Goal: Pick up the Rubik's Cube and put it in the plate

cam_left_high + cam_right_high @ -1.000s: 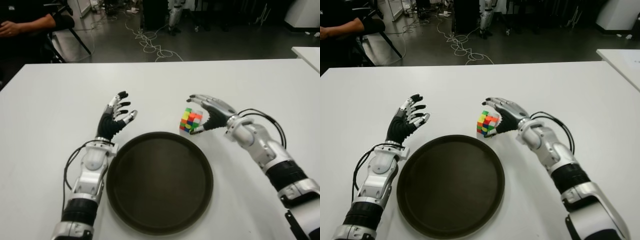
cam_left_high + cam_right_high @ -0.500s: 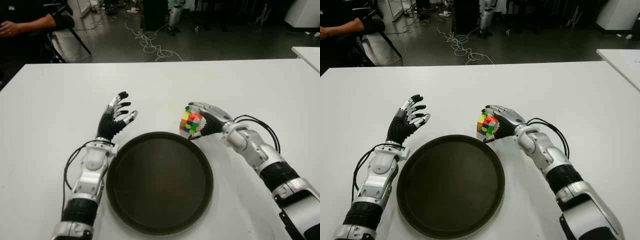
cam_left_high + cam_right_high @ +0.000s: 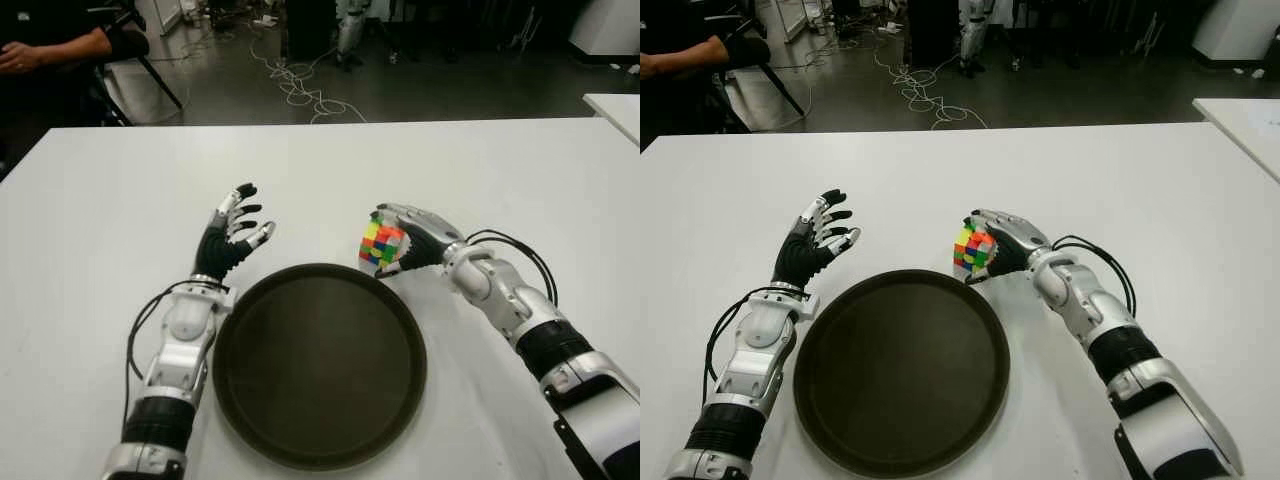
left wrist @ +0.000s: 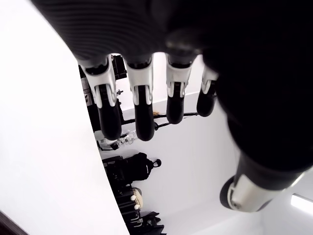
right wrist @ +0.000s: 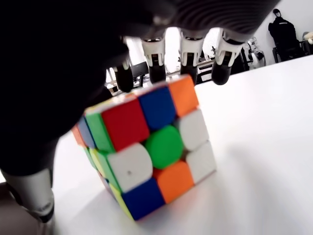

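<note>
Right hand [image 3: 408, 238] is wrapped around the cube [image 3: 381, 243], fingers [image 5: 189, 51] curled over its top and far side, thumb low on the near side. In the right wrist view the cube sits tilted, one bottom corner touching or nearly touching the table [image 3: 110, 190], the fingertips hooked over its upper edge. Its faces show a mix of red, blue, orange, green, white and yellow squares.

From the head views, the cube is just beyond the far right rim of the plate [image 3: 319, 365], close to the rim but not over it. The plate is dark, round and shallow, lying flat on the white table between the two forearms.

Left hand [image 3: 229, 240] shows near the far left rim of the plate, palm turned inward, fingers [image 4: 139, 105] spread and relaxed, holding nothing. Whether it touches the table cannot be told. A black cable [image 3: 140, 325] loops along its forearm; another cable [image 3: 520, 245] arcs beside the right wrist.

Past the far table edge lies a dark floor with tangled white cables [image 3: 300, 85]. At the upper left a person's arm [image 3: 55, 48] rests beside a chair. The corner of a second white table [image 3: 615, 110] shows at the right edge.
</note>
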`<action>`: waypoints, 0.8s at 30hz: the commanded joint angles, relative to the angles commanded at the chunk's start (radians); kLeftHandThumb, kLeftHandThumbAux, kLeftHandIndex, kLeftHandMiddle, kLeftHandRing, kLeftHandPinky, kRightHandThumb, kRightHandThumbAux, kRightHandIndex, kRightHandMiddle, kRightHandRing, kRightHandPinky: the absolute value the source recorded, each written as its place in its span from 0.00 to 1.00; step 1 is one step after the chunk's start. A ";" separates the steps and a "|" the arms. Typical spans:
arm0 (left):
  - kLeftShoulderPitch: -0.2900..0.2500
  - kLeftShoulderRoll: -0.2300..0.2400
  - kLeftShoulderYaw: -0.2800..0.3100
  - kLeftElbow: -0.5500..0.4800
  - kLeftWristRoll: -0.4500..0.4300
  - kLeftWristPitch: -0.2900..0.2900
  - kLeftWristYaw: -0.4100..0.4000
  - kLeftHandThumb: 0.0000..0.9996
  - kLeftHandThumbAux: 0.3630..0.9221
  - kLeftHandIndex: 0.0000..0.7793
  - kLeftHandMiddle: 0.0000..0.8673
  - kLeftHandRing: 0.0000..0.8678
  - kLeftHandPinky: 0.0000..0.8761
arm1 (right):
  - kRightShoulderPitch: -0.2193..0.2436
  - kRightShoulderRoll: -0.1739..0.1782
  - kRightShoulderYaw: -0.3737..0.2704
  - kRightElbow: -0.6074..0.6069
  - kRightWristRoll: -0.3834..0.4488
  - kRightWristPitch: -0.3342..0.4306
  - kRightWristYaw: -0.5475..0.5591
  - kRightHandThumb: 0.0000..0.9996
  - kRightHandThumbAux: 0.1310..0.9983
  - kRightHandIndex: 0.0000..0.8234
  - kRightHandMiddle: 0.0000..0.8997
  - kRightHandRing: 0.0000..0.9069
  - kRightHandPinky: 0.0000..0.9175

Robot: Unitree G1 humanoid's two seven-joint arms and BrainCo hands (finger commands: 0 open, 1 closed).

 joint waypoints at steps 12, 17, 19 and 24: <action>-0.003 0.002 -0.001 0.002 -0.001 -0.006 -0.004 0.15 0.59 0.13 0.16 0.20 0.25 | -0.005 0.007 0.001 0.018 -0.001 0.010 -0.006 0.00 0.58 0.05 0.06 0.09 0.11; -0.005 0.003 0.000 0.009 -0.001 -0.005 -0.004 0.16 0.59 0.14 0.16 0.20 0.26 | -0.008 0.011 0.002 0.023 -0.003 0.018 -0.011 0.00 0.57 0.04 0.06 0.10 0.12; -0.006 0.003 0.001 0.011 -0.001 -0.006 -0.004 0.16 0.59 0.14 0.16 0.21 0.27 | -0.009 0.012 0.003 0.027 -0.005 0.021 -0.013 0.00 0.58 0.04 0.06 0.10 0.11; -0.009 0.003 0.003 0.020 -0.008 -0.010 -0.009 0.17 0.58 0.14 0.16 0.21 0.28 | -0.014 0.014 0.008 0.037 -0.011 0.027 -0.021 0.00 0.59 0.05 0.06 0.10 0.11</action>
